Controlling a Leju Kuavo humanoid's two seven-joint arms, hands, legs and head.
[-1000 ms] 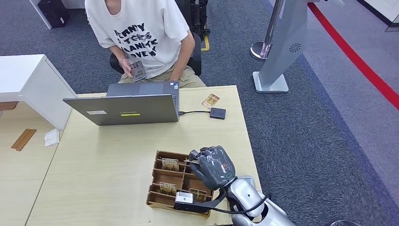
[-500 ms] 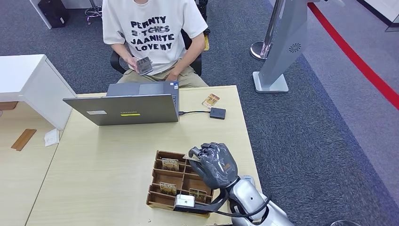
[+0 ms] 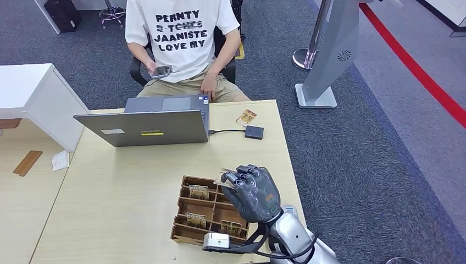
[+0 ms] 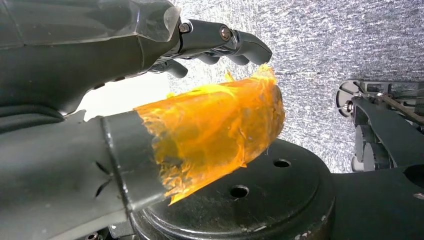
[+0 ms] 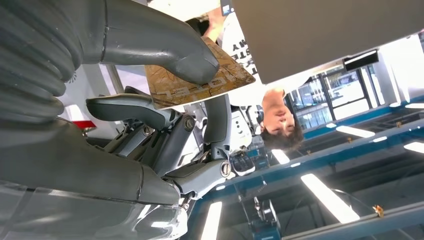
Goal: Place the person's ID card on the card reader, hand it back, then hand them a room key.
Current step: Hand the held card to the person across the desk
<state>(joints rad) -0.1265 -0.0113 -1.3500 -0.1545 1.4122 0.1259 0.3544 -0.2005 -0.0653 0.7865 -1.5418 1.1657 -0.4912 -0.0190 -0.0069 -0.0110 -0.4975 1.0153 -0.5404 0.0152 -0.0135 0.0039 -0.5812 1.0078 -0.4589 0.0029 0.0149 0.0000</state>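
Observation:
My right hand [image 3: 253, 192] hovers over the near right of the table, just past the wooden key box [image 3: 193, 234]. It pinches a brown patterned room key card [image 5: 200, 82] between thumb and fingers; the card's edge [image 3: 224, 175] peeks out at the fingertips. Another key card [image 3: 246, 117] lies at the table's far edge beside the small black card reader [image 3: 254, 132]. The person [image 3: 181, 38] sits behind the laptop holding a phone. My left hand [image 4: 150, 100] hangs low with its fingers loosely curved around nothing, orange tape on the thumb.
An open grey laptop [image 3: 145, 126] stands at the far middle of the table, cabled to the reader. The box holds more key cards [image 3: 198, 191] in its slots. A white cabinet [image 3: 33, 99] is at the left, a grey kiosk stand [image 3: 329, 55] on the carpet at right.
My right hand has risen and moved slightly forward, lifting the key card out of the box. The person has leaned back, away from the table.

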